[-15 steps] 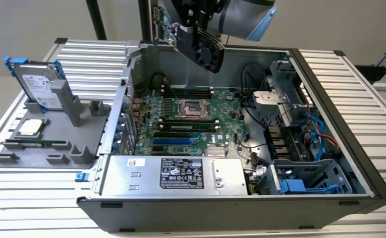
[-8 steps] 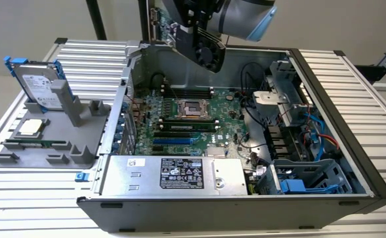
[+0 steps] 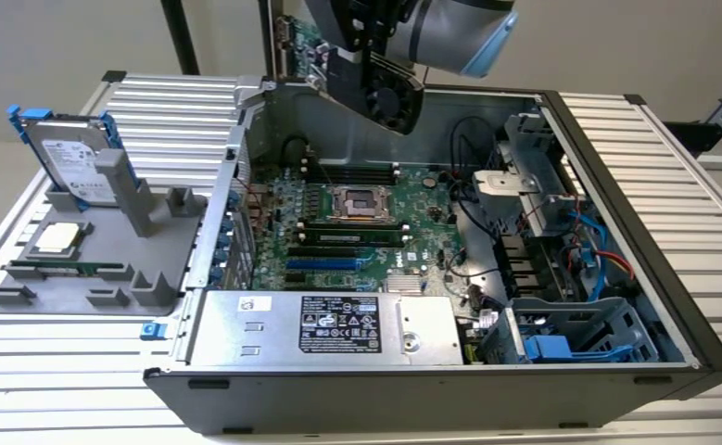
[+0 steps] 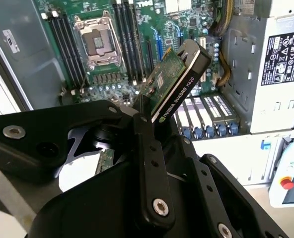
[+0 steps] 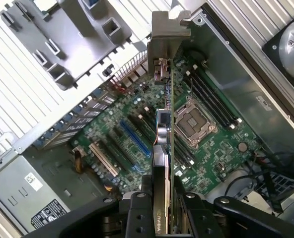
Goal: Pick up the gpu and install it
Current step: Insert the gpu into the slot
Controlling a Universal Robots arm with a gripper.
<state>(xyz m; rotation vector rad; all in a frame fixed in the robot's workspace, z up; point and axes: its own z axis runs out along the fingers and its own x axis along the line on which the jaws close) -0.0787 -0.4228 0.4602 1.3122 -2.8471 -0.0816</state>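
The gpu (image 5: 164,134) is hanging in the air over the open computer case (image 3: 657,306), at about twelve o'clock in the exterior view. Its silver bracket (image 5: 168,37) is pointing away from the gripper (image 5: 162,201), whose fingers (image 5: 137,208) are clamping the card's other end from both faces. Beneath it the motherboard (image 3: 348,218) is lying bare, with the blue slot (image 5: 135,140) toward the board's six o'clock side in the exterior view.

The step in hand looks like carrying and lining up. It calls for holding the card's long edge parallel to the slots and the bracket toward the case's rear wall, at the board's nine o'clock.

The card's contact edge is hard to make out, I cannot tell which slot is meant, and the arm is running off the exterior view at twelve o'clock.
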